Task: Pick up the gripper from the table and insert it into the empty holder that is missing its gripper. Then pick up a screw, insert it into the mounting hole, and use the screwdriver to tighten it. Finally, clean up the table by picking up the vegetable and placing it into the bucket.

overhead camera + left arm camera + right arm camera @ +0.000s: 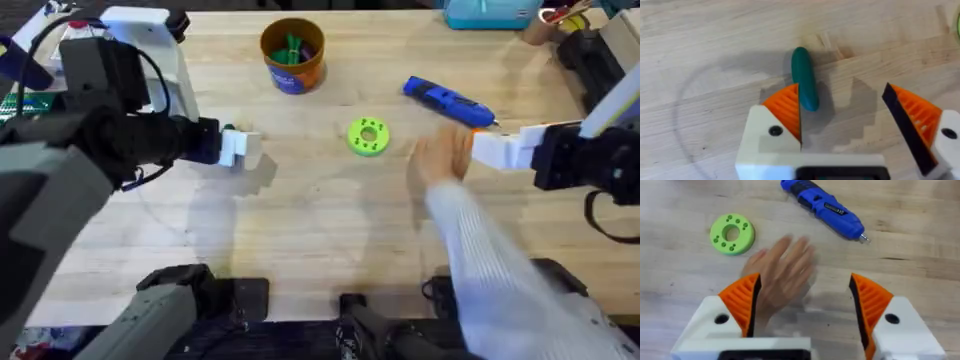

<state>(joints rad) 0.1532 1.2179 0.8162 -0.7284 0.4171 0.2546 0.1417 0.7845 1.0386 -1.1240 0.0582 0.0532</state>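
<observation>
The dark-green vegetable lies on the wooden table, right at the tip of one orange pad of my left gripper, which is open. In the overhead view that left gripper sits left of centre. My right gripper is open, both white mounts carrying orange fingers, and a person's hand reaches below them. The hand does not touch the right gripper. The blue screwdriver lies beyond the hand. The orange bucket stands at the back. A loose gripper, an empty holder and a screw are out of view.
A lime-green disc with holes lies mid-table between the two grippers. A grey sleeve crosses the right front of the table. A teal box and clutter line the back right edge.
</observation>
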